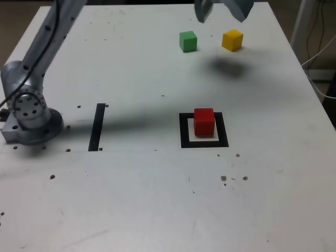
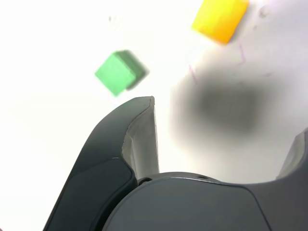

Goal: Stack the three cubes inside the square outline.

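1. Red, and set upright, one cube (image 1: 204, 122) stood inside the square outline (image 1: 184, 131) near the middle of the white table (image 1: 131, 199), its base on the pale centre with the black frame showing on every side.
2. Green cube (image 1: 188, 41) and yellow cube (image 1: 232, 40) sat apart from each other at the far side of the table, the green one to the exterior view's left of the yellow, both well away from the outline.
3. Overhead, the gripper (image 1: 223, 10) hung above that far pair with its jaws spread wide and nothing between them; the wrist view showed both cubes on the tabletop beneath, and a dark shadow lay on the table beside the yellow cube.
4. On the exterior view's left, the arm's grey base (image 1: 29, 118) stood at the table's edge, a thin black strip (image 1: 97, 127) lying between it and the outline.
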### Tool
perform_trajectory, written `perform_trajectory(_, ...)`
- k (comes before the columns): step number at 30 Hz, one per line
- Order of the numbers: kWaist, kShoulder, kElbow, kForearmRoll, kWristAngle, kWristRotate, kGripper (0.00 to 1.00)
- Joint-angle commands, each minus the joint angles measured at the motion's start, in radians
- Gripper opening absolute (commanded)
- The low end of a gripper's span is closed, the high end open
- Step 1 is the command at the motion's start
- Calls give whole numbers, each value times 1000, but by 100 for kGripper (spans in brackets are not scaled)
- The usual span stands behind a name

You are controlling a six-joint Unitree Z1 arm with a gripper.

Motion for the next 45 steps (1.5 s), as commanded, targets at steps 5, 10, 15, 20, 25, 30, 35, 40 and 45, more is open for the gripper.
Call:
perform_trajectory(5, 36, 99, -165, 37, 2, 115, 99)
perform_trajectory(10, 52, 171, -246, 58, 4, 174, 99)
perform_trajectory(15, 55, 219, -275, 60, 21, 209, 99)
perform_trajectory(20, 55, 262, -326, 55, 25, 240, 99)
perform_trajectory(25, 55, 290, -347, 52, 19, 252, 97)
perform_trajectory(30, 55, 318, -352, 52, 16, 251, 96)
perform_trajectory(35, 55, 350, -364, 43, 16, 250, 95)
perform_trajectory(40, 55, 358, -378, 34, 16, 248, 92)
perform_trajectory(45, 55, 357, -389, 39, 15, 238, 82)
